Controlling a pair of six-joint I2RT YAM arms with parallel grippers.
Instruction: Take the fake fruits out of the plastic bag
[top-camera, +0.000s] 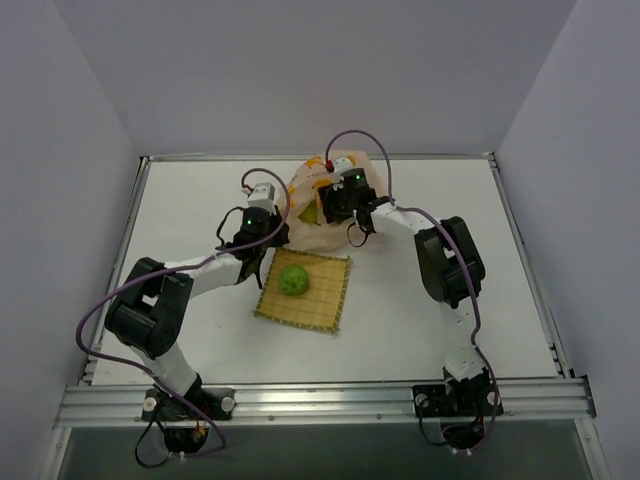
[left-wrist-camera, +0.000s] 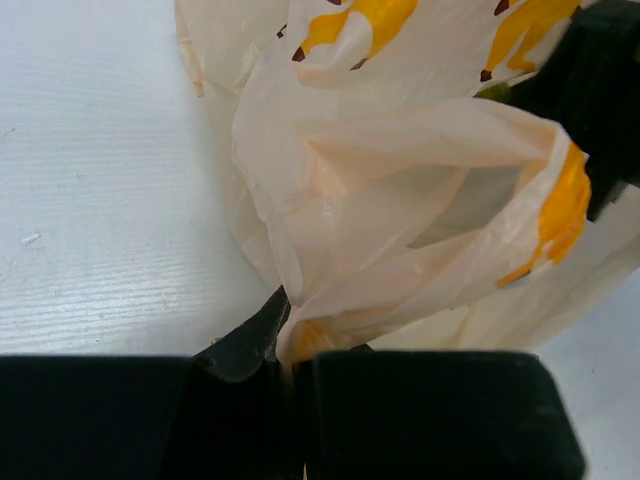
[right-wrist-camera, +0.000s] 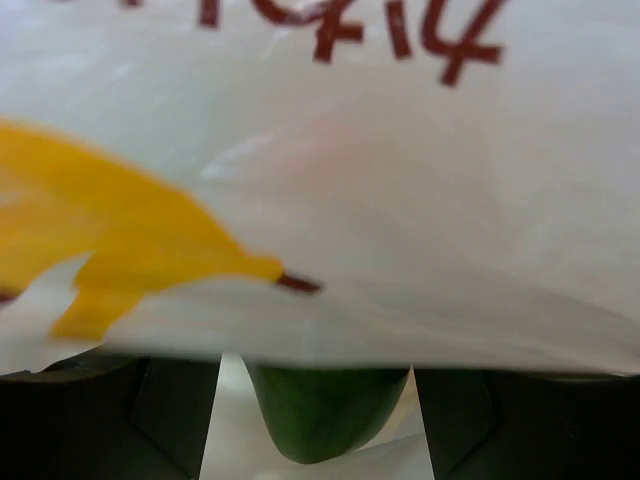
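Plastic bag (left-wrist-camera: 400, 180): translucent peach-cream, yellow-orange patches, dark red printed marks. Round fruit (top-camera: 294, 279): bright green. Second fruit (right-wrist-camera: 325, 415): darker glossy green. Mat (top-camera: 325, 300): straw-yellow, woven stripes. Table (top-camera: 200, 210): white. Cables (top-camera: 350, 133): purple.

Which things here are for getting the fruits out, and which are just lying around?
For the job: bag, pinched by the left gripper; round green fruit, already out on the mat; another green fruit, held between the fingers of the right gripper; mat, where the fruit is put.
Just lying around: table.
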